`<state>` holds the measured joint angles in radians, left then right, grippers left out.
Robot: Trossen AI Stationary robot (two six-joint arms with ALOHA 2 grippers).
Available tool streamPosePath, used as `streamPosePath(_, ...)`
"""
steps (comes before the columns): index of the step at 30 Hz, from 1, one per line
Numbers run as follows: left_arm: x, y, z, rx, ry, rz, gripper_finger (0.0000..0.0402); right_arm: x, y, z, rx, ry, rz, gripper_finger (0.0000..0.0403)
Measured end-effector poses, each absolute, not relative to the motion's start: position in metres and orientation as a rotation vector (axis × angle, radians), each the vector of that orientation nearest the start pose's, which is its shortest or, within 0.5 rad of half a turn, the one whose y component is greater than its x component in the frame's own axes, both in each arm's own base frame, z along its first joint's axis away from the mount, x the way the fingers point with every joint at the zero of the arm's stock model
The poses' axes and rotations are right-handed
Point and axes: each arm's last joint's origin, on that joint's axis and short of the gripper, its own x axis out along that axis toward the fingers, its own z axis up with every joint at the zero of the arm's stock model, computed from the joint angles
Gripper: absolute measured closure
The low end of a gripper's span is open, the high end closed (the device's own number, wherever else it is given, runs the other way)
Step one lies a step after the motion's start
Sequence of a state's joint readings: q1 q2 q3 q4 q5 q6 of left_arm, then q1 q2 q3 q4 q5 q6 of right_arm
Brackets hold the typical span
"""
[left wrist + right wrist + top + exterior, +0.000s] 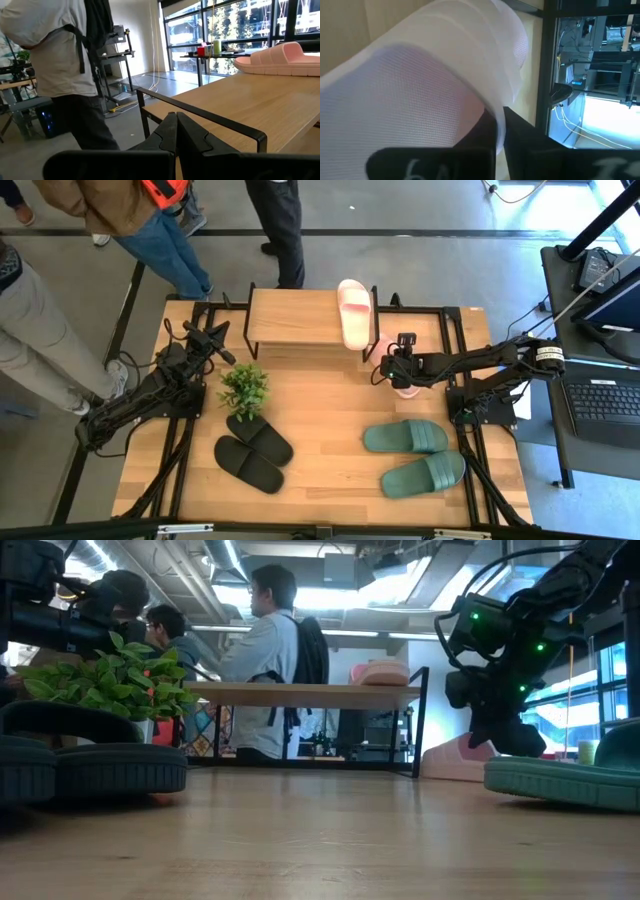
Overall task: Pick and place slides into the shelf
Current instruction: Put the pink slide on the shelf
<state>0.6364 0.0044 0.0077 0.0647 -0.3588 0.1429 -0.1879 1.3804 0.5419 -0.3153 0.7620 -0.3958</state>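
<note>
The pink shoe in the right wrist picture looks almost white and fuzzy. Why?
In the right wrist view the pink slide fills the frame right against the right gripper, too close to focus, and bright light washes it pale. In the high view, evenly lit, the same slide shows pink under that gripper.
</note>
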Motion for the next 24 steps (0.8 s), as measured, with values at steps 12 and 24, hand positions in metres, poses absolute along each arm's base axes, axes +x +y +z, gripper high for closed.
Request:
streamPosePath(12,0.071,0.065,0.172,0.140,0.001,0.998,0.0401,0.205,-0.060,0.143,-0.621,1.324,-0.667,0.0389)
streamPosePath(24,0.071,0.065,0.172,0.139,0.000,0.998,0.0401,0.206,-0.062,0.184,-0.551,1.458,-0.815,0.0389)
